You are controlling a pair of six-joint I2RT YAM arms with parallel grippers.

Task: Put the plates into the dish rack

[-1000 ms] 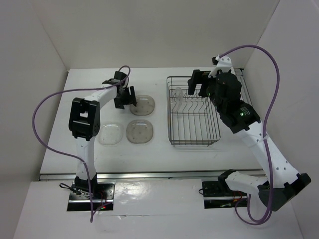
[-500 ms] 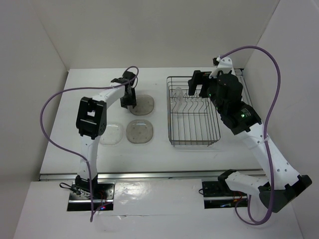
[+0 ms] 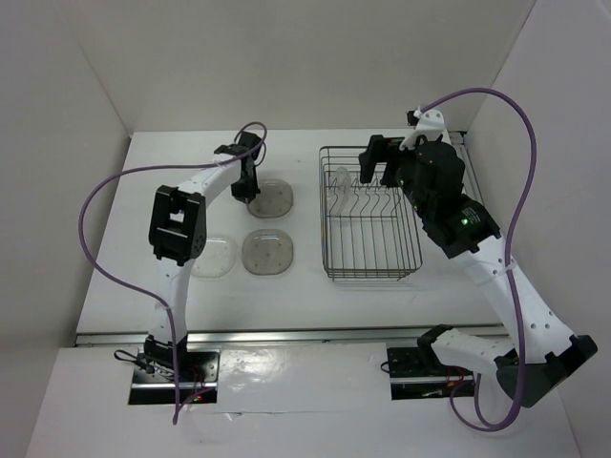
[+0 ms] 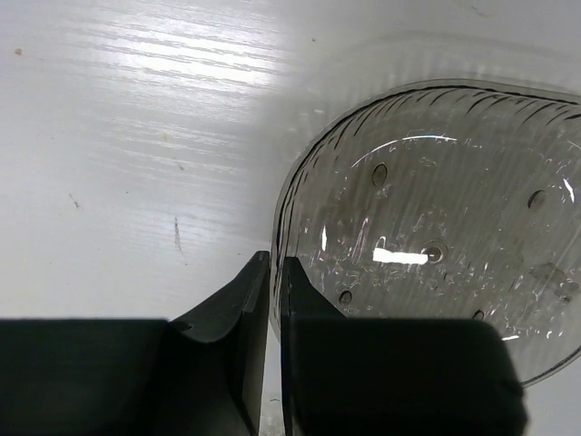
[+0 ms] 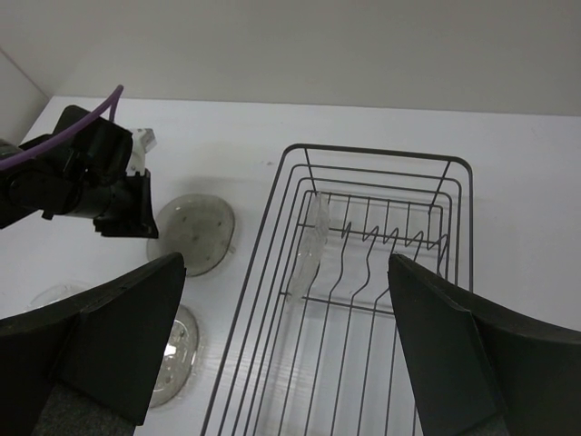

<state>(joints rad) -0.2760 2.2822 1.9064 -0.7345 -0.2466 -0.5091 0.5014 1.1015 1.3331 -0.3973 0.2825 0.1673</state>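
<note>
SURFACE: we find one white table (image 3: 315,291) | LEFT HALF: we note far tan plate (image 3: 272,199), near tan plate (image 3: 266,253), clear plate (image 3: 214,257) lying flat, none overlapping | RIGHT HALF: dish rack (image 3: 372,248) stands beside them

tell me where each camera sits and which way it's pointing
top external: above and behind the arms, looking down at the table; both arms, the left hand and right hand show.
left wrist: just over the table, looking down at the far greyish plate; its own fingers pinch the rim.
right wrist: over the dish rack, facing the left arm; its open fingers frame the view.
shared: that plate appears in all three.
</note>
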